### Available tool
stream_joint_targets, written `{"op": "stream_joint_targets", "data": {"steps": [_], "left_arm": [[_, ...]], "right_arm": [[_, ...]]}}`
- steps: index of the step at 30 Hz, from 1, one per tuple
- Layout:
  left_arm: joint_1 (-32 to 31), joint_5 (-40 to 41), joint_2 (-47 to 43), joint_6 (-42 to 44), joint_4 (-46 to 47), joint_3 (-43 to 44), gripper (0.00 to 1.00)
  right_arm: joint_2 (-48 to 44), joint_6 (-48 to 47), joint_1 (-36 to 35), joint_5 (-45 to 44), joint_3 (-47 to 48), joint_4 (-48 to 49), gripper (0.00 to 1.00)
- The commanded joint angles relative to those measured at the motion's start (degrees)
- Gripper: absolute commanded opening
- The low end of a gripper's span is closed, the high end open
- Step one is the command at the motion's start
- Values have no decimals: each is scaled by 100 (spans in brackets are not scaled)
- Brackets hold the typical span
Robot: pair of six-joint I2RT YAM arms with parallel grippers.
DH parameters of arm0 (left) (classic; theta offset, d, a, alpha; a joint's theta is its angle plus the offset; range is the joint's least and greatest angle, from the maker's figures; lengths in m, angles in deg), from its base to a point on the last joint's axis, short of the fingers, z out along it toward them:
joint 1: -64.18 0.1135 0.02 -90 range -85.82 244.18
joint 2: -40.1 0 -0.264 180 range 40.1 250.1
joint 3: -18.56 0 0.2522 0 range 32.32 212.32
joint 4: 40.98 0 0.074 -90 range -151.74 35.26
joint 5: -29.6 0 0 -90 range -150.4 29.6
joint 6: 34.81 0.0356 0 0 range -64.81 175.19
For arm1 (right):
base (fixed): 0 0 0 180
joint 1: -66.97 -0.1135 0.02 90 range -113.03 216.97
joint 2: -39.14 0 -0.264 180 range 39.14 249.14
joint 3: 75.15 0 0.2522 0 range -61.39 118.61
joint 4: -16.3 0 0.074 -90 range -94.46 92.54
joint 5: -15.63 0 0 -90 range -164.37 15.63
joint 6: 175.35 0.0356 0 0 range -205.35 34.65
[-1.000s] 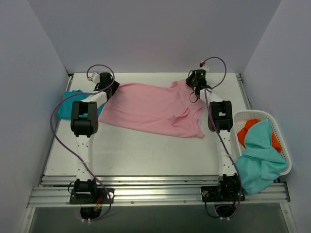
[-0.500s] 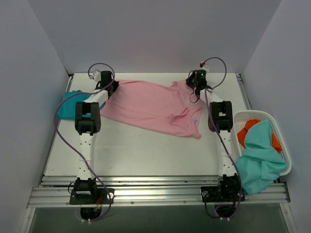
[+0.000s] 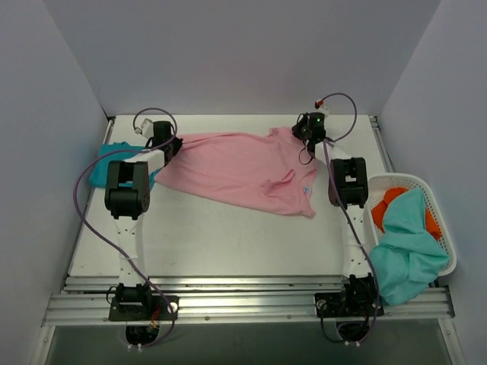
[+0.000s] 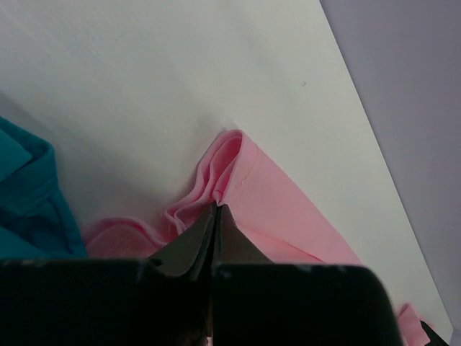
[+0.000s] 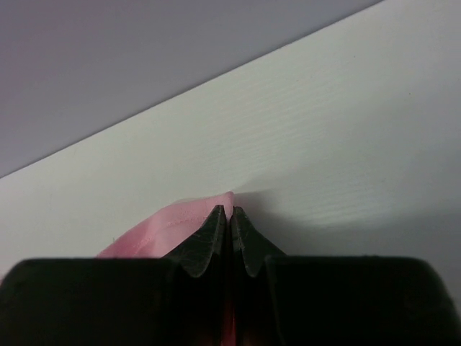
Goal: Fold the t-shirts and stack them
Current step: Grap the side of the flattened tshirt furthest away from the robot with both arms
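One pink tee lies long-axis left-to-right across the far table, collar end rightward, its far edge pinched by the left pincer and the right pincer, one teal tee beside its left end.

The pink t-shirt is soft, matt cloth, creased into fine folds, with a stitched hem showing in the left wrist view. The teal t-shirt is the same dull knit cloth. The table is white and matt with a faint linear grain. The basket is smooth white plastic lattice and holds matt aqua cloth and orange cloth. The rails at the near edge are brushed metal. The left gripper and right gripper have dull black fingers.
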Motion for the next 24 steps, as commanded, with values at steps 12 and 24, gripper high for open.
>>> {"op": "stream_joint_targets", "data": {"steps": [12, 24], "left_arm": [[84, 250, -2280, 292, 521, -1730, 2], [260, -154, -2158, 662, 389, -1309, 2]], "right_arm": [[-1625, -123, -217, -12, -1136, -295, 0], [-2566, -281, -402, -223, -1664, -489, 0]]}}
